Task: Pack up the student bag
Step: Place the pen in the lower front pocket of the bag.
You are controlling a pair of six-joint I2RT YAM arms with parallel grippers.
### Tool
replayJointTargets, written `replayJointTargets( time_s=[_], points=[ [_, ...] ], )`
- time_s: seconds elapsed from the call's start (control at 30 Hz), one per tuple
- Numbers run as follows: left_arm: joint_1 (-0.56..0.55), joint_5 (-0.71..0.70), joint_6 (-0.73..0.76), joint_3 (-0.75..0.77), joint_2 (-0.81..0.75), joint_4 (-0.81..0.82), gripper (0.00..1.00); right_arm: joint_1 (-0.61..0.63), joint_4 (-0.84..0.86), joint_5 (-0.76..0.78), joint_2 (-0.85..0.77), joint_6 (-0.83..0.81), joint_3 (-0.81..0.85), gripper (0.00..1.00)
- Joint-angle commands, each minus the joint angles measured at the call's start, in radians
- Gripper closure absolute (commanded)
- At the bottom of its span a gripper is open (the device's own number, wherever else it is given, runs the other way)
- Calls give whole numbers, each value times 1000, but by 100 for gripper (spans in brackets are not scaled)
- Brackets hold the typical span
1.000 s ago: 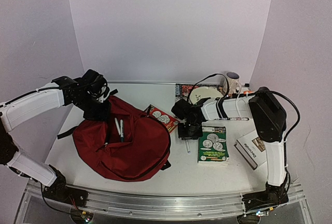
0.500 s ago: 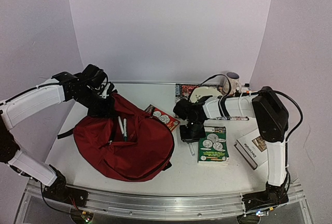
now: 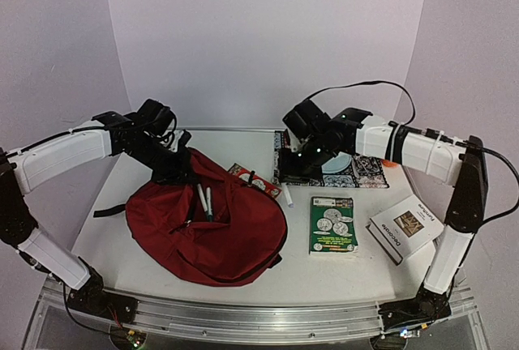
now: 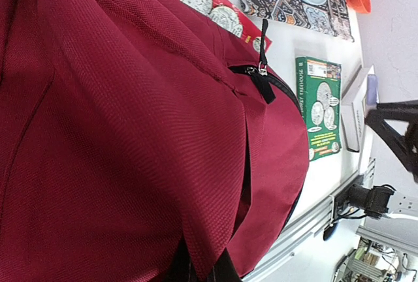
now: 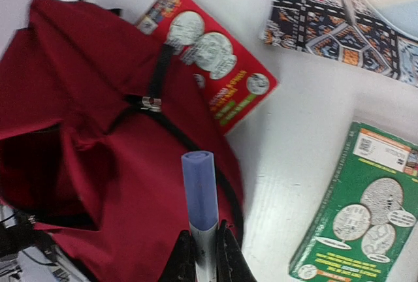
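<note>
The dark red cloth backpack (image 3: pixel 207 232) looks floppy, so our left gripper (image 4: pixel 202 267) pinches its rim; our right gripper (image 5: pixel 204 241) squeezes a blue-capped pen (image 5: pixel 200 190).

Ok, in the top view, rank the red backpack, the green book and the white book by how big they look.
Largest: the student bag.
Then the green book and the white book, which look about alike, so I won't rank those two.

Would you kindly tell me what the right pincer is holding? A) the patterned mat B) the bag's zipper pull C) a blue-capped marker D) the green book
C: the right wrist view shows the right pincer shut on a blue-capped marker, over the student bag.
</note>
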Motion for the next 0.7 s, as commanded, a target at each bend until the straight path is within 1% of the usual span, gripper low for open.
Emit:
replayJointTargets(
  time_s=[0.0,0.27,0.5,0.67],
  points=[
    [-17,84,-46,59,7,120,100,37,50,-160,-15,15,29,100],
    [-96,72,-105,42,28,205,100,78,150,-253,48,59,33,100],
    [-113,73,-133,34,46,264,100,112,279,-377,108,113,24,100],
    [-114,72,-133,41,51,273,100,121,328,-402,171,155,37,100]
  ],
)
